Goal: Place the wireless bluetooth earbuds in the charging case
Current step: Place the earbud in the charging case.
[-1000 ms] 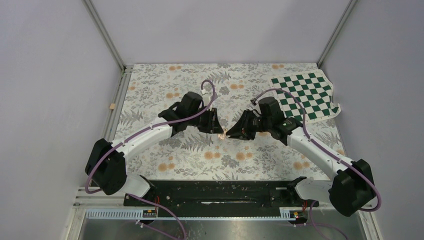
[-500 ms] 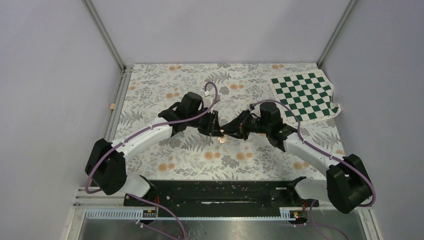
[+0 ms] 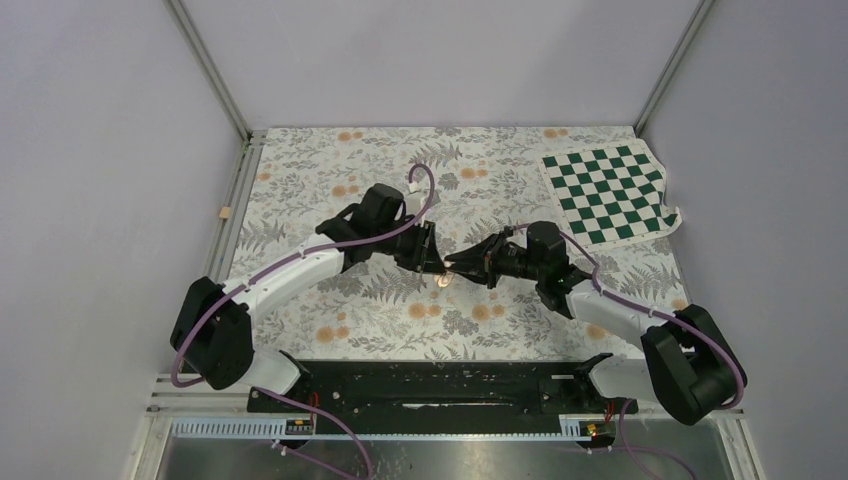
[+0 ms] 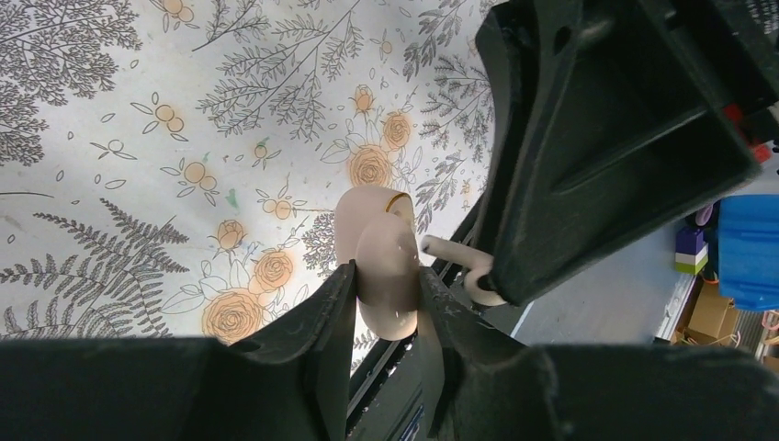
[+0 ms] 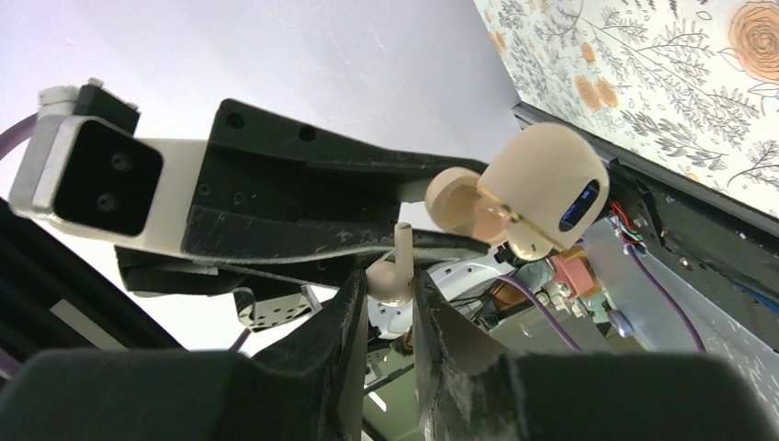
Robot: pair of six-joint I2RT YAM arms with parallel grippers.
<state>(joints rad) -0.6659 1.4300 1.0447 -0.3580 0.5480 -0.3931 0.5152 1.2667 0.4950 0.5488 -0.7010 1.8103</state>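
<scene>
My left gripper [image 4: 386, 276] is shut on the charging case [image 4: 386, 262], a pale peach rounded shell with its lid [image 4: 366, 209] hinged open. My right gripper [image 5: 386, 287] is shut on one of the wireless bluetooth earbuds [image 5: 389, 278], stem pointing up toward the case [image 5: 544, 188]. In the left wrist view that earbud [image 4: 450, 250] pokes out from under the right fingers [image 4: 588, 138], just right of the case and close to it. From above, both grippers meet tip to tip over mid-table, left [image 3: 432, 262] and right [image 3: 456, 262], with the case [image 3: 441, 281] below them.
A floral mat [image 3: 400, 320] covers the table. A green-and-white checkered cloth [image 3: 610, 190] lies at the back right. A small tan block [image 3: 224, 212] sits on the left rail. A black rail [image 3: 440, 385] runs along the near edge.
My right wrist has turned, bringing the earbud up beside the case. The left gripper has stayed nearly in place with the case.
</scene>
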